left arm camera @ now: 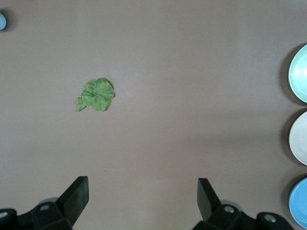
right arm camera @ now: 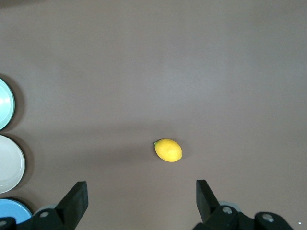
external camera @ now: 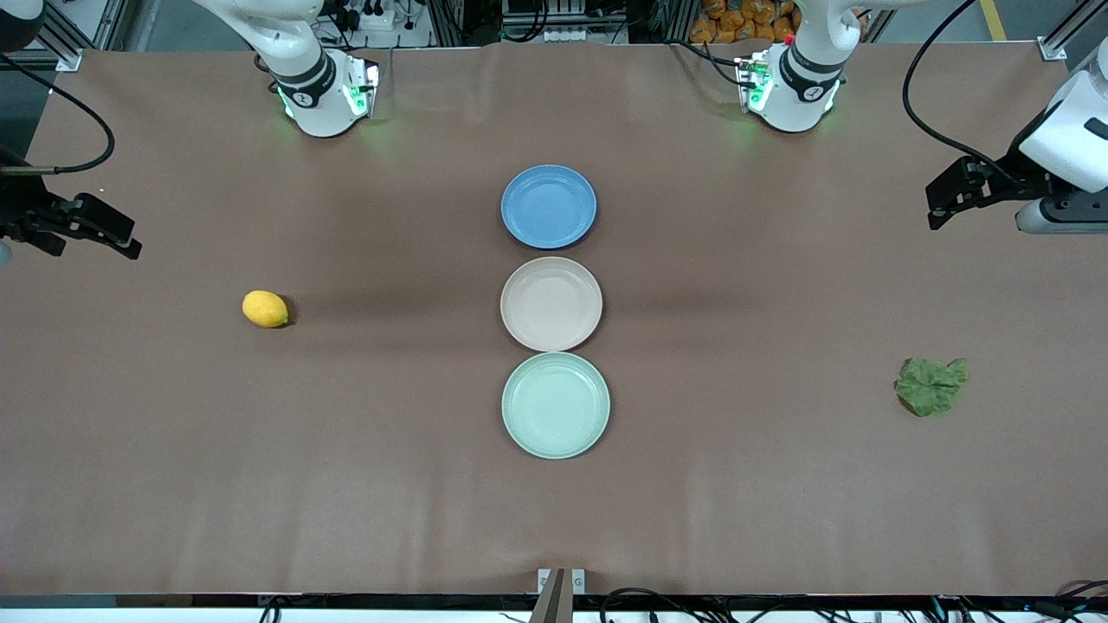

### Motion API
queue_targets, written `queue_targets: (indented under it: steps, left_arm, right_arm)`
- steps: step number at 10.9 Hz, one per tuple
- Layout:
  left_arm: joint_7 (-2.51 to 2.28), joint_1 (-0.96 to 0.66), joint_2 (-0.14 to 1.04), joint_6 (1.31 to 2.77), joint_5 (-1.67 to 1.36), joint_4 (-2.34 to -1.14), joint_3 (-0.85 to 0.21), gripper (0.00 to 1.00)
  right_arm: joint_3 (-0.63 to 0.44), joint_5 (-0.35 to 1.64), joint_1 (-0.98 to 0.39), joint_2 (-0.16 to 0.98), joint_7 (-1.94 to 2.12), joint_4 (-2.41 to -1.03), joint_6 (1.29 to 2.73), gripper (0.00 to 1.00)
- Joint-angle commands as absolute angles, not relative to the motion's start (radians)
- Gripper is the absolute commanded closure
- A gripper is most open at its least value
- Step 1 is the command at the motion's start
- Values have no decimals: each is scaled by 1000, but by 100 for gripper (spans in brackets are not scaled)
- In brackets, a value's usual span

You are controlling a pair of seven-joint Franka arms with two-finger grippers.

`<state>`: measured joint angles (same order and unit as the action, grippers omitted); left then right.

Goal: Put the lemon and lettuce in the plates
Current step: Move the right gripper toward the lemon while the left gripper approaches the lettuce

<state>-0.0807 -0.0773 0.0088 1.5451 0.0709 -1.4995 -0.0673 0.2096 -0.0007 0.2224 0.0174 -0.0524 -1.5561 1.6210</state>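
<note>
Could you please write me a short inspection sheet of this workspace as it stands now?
Surface: brown table, nothing spilled.
Job's things: lemon on the table toward the right arm's end; lettuce on the table toward the left arm's end; beige plate and mint plate in mid-table, both bare, the mint one nearer the front camera.
Clutter: blue plate, bare, farthest in the row.
Grippers: left gripper open, above the table near the lettuce; right gripper open, above the table near the lemon.
Cables: black cables hang at both arms.
Surroundings: racks and cabling along the table's edges.
</note>
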Motion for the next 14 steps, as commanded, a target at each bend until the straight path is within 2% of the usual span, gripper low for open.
queue_targets:
  steps: [1, 6, 9, 14]
  left_arm:
    - [-64, -86, 0, 1537, 48, -1502, -58, 0]
    - [-90, -87, 26, 1537, 25, -1509, -55, 0]
    - [-87, -72, 64, 1561, 21, -1563, -57, 0]
    - [-60, -23, 75, 1845, 38, -1793, -55, 0]
  right_arm:
    - [216, 0, 235, -6, -51, -1578, 1621, 0]
    - [215, 3, 253, -3, -49, -1574, 1628, 0]
    - [216, 3, 252, 2, -37, -1600, 1623, 0]
    - [219, 3, 248, 8, 87, -1784, 1643, 0]
